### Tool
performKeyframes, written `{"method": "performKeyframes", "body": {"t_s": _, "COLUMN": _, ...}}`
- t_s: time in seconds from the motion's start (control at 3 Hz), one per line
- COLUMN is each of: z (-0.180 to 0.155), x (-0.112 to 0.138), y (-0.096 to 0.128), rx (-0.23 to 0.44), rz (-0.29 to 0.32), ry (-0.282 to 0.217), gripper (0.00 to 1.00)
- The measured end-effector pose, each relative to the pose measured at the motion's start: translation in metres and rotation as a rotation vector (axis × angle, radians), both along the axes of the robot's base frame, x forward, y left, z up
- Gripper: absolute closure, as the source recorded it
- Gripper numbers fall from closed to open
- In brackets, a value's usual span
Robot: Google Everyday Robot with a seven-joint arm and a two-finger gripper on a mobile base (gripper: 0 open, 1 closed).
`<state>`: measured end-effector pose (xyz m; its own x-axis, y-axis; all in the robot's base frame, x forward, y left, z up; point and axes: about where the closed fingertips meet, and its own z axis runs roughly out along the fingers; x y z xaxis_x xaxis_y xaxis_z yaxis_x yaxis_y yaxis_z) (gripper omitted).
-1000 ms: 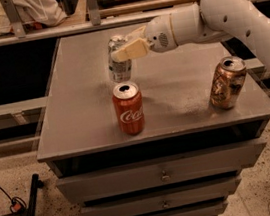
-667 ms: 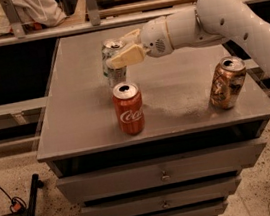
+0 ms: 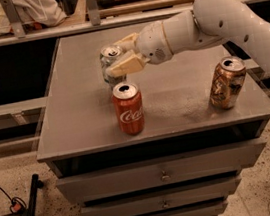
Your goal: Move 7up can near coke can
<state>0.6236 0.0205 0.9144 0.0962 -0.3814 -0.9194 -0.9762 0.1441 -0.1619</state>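
The 7up can (image 3: 111,52), silver-white with a silver top, stands upright just behind the coke can (image 3: 128,109) near the middle of the grey cabinet top (image 3: 80,113). My gripper (image 3: 112,61) reaches in from the right and is opening around the 7up can, with one cream finger (image 3: 124,64) across its front and the other behind it. The coke can is red with white script and stands free at the front. The 7up can's base is hidden behind the coke can, so I cannot tell whether it rests on the top.
A dented brown-gold can (image 3: 227,83) stands at the front right of the cabinet top. My white arm (image 3: 222,13) spans the back right. Drawers lie below the front edge, and a shelf with cloth (image 3: 34,9) runs behind.
My gripper has moved a little to the left with the 7up can in it. The coke can and the brown-gold can have not moved.
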Motion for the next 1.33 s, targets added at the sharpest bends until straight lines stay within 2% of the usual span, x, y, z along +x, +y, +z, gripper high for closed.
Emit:
{"method": "performKeyframes", "body": {"t_s": 0.33, "z": -0.008, "x": -0.009, "y": 0.002, "rx": -0.013, "rz": 0.044, "ry": 0.026, "gripper": 0.0}}
{"method": "performKeyframes", "body": {"t_s": 0.67, "z": -0.016, "x": -0.011, "y": 0.002, "rx": -0.025, "rz": 0.063, "ry": 0.065, "gripper": 0.0}}
{"method": "performKeyframes", "body": {"t_s": 1.0, "z": -0.019, "x": -0.007, "y": 0.002, "rx": -0.04, "rz": 0.061, "ry": 0.078, "gripper": 0.0}}
{"method": "performKeyframes", "body": {"t_s": 1.33, "z": -0.019, "x": 0.008, "y": 0.004, "rx": -0.068, "rz": 0.022, "ry": 0.078, "gripper": 0.0}}
